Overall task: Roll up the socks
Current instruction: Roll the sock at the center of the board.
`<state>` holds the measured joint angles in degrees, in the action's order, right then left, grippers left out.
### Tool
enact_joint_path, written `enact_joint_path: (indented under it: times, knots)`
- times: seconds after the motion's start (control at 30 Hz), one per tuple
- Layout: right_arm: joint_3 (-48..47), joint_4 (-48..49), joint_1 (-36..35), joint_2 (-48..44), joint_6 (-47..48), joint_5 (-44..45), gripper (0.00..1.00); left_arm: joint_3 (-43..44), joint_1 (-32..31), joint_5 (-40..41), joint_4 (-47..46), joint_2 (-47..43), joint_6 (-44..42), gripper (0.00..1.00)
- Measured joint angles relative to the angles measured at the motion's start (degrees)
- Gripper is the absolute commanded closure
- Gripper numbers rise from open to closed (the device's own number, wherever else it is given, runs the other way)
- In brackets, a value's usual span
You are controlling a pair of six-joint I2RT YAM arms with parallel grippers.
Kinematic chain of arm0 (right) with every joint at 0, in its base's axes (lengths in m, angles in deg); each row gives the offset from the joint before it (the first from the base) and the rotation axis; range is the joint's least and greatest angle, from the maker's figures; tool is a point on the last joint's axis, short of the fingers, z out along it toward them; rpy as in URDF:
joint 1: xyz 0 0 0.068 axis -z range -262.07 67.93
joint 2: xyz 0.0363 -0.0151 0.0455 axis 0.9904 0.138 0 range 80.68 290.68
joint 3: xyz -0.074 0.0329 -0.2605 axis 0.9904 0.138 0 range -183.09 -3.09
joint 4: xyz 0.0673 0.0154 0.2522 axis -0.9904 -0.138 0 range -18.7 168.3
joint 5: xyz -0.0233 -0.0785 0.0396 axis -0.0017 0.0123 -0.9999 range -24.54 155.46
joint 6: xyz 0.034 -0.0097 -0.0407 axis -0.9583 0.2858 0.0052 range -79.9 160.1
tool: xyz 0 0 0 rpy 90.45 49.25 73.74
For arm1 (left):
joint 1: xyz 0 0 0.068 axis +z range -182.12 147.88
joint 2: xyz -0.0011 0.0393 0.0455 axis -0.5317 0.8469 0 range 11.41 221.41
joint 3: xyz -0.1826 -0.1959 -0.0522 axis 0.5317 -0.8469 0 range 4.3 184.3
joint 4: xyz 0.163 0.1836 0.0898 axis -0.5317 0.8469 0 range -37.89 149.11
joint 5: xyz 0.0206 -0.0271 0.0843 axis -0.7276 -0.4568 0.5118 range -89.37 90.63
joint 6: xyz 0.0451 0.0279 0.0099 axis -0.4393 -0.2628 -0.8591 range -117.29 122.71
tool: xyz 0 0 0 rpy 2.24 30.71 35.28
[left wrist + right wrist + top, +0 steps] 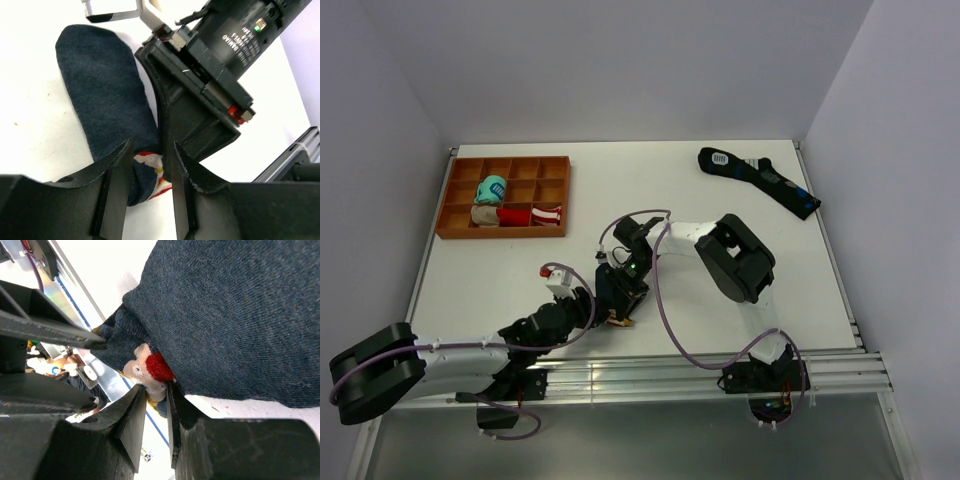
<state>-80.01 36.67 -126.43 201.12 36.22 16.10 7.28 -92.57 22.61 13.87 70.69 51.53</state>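
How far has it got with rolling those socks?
Barely begun. Done: four rolled bundles already sit in the tray. In hand: both arms are at the patch end of the navy sock, where the right gripper pinches it and the left gripper straddles it. Left: most of the sock lies flat, so nearly all the rolling remains.

The socks [105, 105] are partly hidden behind the left gripper [150, 160]; from above, near the worktop's [620, 190] near edge, they are almost wholly covered.
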Motion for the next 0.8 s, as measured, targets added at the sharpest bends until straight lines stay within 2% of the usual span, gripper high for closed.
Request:
enact_joint_path:
  times: [0.33,0.53,0.8]
  knots:
    - [-1.03,-1.18,0.0,0.66,0.39,-0.02,0.72,0.0,-2.1,2.16,-0.76,2.56,1.03,0.57]
    - [-1.09,-1.29,0.0,0.68,0.39,0.02,0.72,0.0,-3.65,4.02,-2.1,6.75,2.12,0.61]
    - [-1.18,-2.16,0.0,0.74,0.39,0.2,0.72,0.0,-7.04,6.97,-3.96,7.89,4.92,0.6]
